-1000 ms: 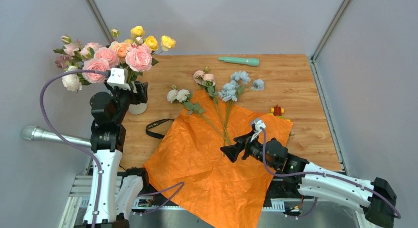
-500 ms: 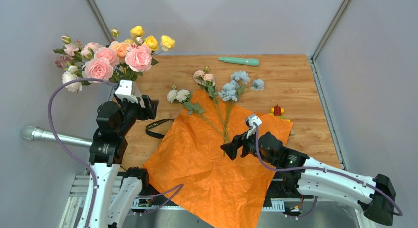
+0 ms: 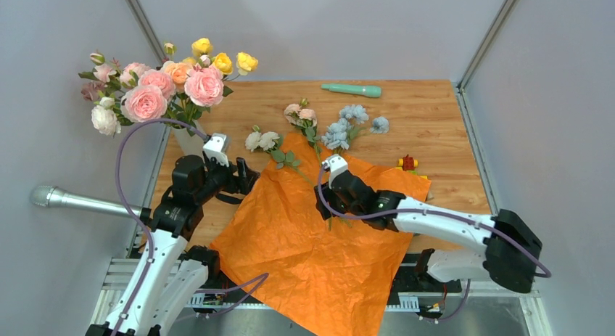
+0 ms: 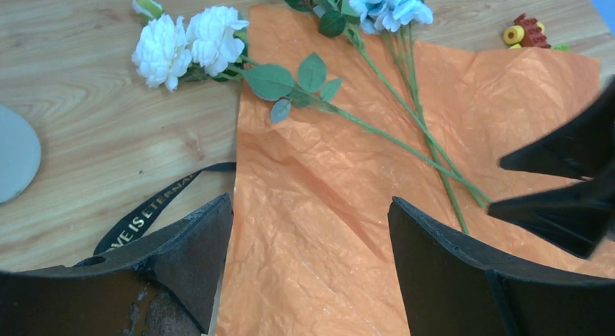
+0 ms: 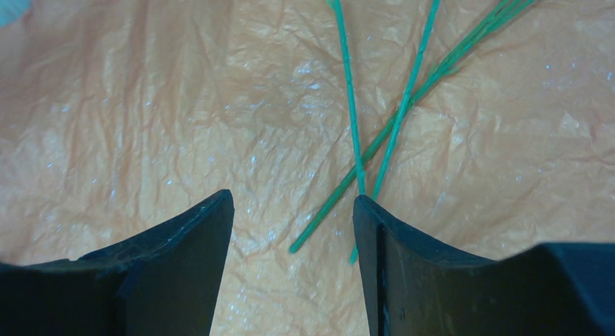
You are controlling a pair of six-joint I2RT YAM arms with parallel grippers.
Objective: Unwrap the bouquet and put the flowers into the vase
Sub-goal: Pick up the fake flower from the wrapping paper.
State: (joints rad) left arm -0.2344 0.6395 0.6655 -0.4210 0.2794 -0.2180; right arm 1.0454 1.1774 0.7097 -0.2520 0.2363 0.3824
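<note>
Vase point(image 3: 187, 140) is hiding mostly behind blooms and holding pink, peach & yellow flowers point(image 3: 170, 82). Other stems point(image 5: 348, 96) are lying loose on paper point(image 3: 304, 256). R gripper point(image 5: 294, 198) is straddling them w/ jaws apart, gripping nothing, one stem end hiding behind a finger. L gripper point(image 4: 310, 205) is hanging wide open, empty, near strap point(image 4: 152, 209).

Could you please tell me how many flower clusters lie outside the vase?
3: white blooms off the far left edge of the orange paper, pink blooms beyond its far corner, pale blue blooms right of those. Crossing stems may hide more.
</note>
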